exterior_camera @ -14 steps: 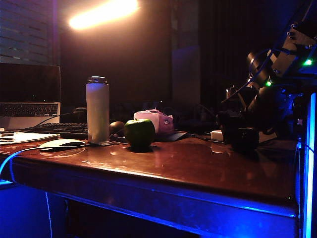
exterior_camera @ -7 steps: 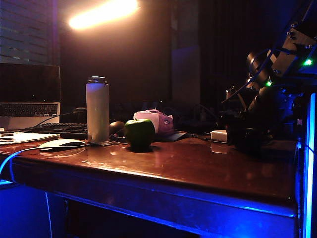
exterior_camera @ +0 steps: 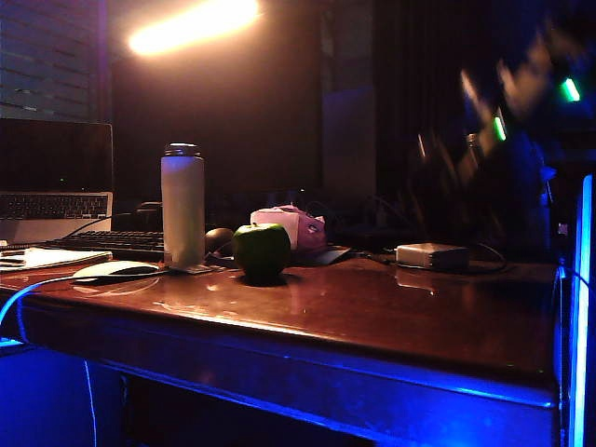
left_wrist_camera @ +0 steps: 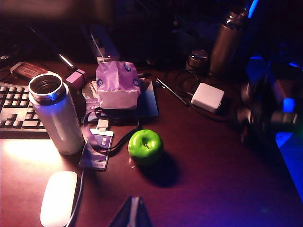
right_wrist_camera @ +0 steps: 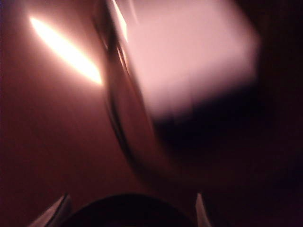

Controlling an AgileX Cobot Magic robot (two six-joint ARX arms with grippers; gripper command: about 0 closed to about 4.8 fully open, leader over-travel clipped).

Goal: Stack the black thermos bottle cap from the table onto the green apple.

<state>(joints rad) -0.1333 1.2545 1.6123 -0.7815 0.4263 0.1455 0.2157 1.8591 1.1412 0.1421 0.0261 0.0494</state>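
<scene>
well, from across the room the right arm (exterior_camera: 507, 102) is only a blurred streak high over the desk (exterior_camera: 372, 307), its claw and any load lost in the dark. the green apple (exterior_camera: 263, 250) sits far off to that arm's side, beside the white bottle (exterior_camera: 182, 205).

looking down from the left wrist, the left claw (left_wrist_camera: 132, 213) shows as a dark wedge; whether it's apart or together i can't tell. the apple lies just ahead of it, dimple and stem axis straight up.

at the right wrist, the right claw (right_wrist_camera: 130, 208) looks clamped on the black thermos bottle cap (right_wrist_camera: 128, 216), a dark round filling the gap between its fingers (right_wrist_camera: 57, 210). its axis is hidden by blur.

i'd carry it level, centre it over the dimple, lower gently, then let go; that glossy crown may tip it.
</scene>
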